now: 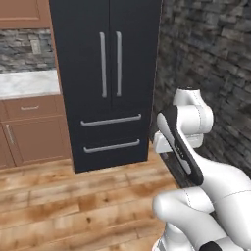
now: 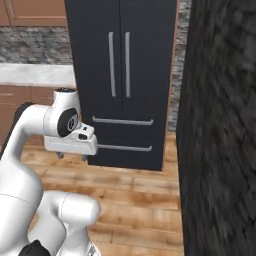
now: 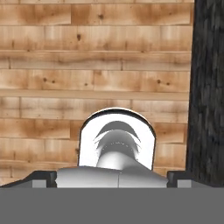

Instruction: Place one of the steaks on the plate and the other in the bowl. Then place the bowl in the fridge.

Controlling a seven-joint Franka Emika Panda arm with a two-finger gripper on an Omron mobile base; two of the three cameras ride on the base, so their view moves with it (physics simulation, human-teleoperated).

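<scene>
Black fridge (image 1: pixel 105 78) shut, ahead of jaws; gripper (image 2: pixel 70 155) wide open, empty, above wood floor (image 3: pixel 87 65). Doors likely heavy, stiff; grip grey handle (image 1: pixel 103 63) mid-length.

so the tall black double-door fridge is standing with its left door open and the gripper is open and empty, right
Not quite. Both doors of the tall black double-door fridge are shut, as the left base view shows, grey handles side by side. The rest holds: the gripper is open and empty.
</scene>
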